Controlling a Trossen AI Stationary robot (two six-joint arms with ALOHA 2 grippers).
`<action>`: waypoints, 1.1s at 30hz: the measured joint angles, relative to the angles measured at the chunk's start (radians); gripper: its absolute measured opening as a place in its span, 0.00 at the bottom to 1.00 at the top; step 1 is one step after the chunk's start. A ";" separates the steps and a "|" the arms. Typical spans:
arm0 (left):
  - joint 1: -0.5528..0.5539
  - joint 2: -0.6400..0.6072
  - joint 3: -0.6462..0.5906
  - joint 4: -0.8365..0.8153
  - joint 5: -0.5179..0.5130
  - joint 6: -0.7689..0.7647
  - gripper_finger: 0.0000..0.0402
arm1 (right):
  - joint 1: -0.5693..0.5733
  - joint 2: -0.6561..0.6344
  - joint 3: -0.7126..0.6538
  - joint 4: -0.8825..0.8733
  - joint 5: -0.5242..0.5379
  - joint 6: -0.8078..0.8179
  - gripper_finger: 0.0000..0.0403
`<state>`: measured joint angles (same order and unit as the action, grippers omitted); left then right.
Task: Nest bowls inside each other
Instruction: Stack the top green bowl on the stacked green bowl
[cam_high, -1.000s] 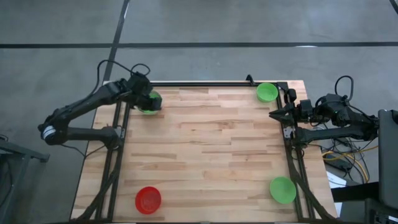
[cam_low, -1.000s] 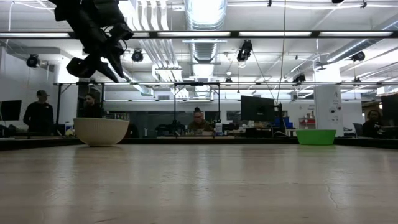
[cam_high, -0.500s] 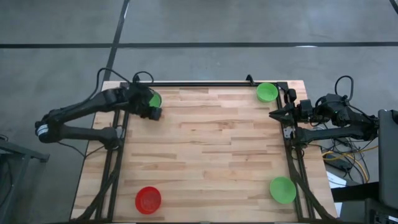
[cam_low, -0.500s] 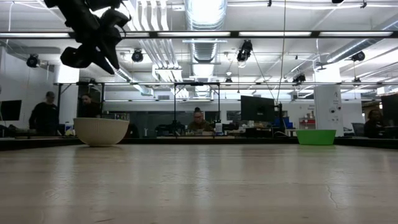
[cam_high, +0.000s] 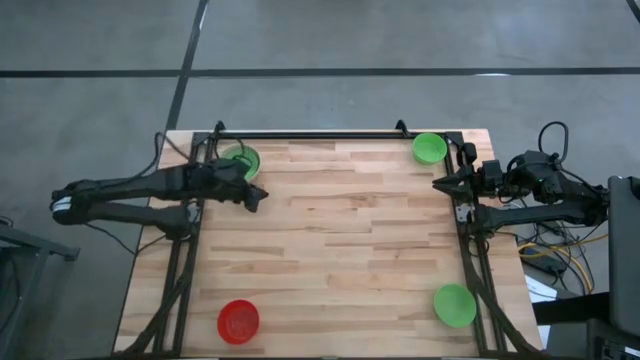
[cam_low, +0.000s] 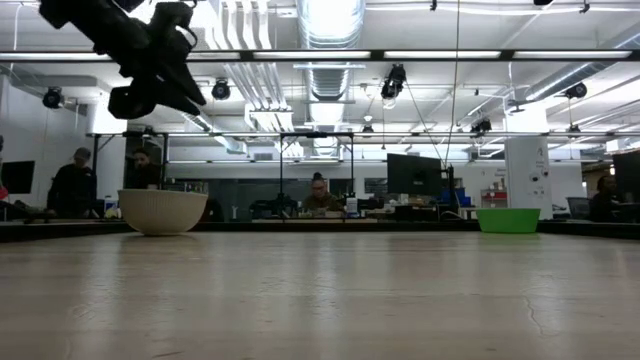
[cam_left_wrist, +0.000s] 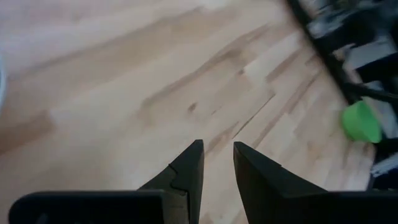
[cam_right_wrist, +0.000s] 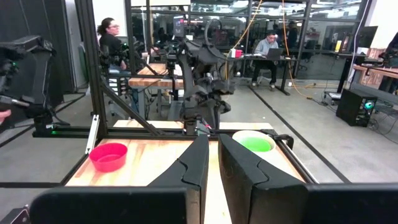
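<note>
Four bowl spots on the wooden table (cam_high: 340, 240): a green bowl nested in a whitish-grey bowl (cam_low: 162, 211) at the far left corner (cam_high: 240, 160), a green bowl (cam_high: 429, 148) at the far right corner, a green bowl (cam_high: 454, 305) near the right front edge, a red bowl (cam_high: 238, 321) near the left front edge; all upright, well apart, with the middle boards bare. Left gripper (cam_high: 255, 197) hangs above the table just beside the nested pair, jaws a narrow gap apart, holding nothing. Right gripper (cam_high: 441, 184) waits over the right edge rail, its fingers (cam_right_wrist: 198, 163) nearly closed, a slim gap, empty.
</note>
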<state>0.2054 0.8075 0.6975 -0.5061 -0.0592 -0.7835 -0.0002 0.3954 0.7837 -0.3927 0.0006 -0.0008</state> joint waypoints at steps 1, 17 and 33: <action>0.000 -0.024 -0.023 0.037 -0.001 0.039 0.23 | 0.000 0.000 0.000 0.000 0.000 0.000 0.08; 0.001 -0.383 -0.349 0.486 -0.009 0.395 0.23 | 0.000 0.000 0.000 0.000 0.000 0.000 0.08; 0.001 -0.399 -0.343 0.468 -0.011 0.541 0.23 | 0.000 0.000 0.000 0.000 0.000 0.000 0.08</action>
<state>0.2066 0.4080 0.3550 -0.0383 -0.0704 -0.2421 -0.0002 0.3954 0.7836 -0.3927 0.0006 -0.0006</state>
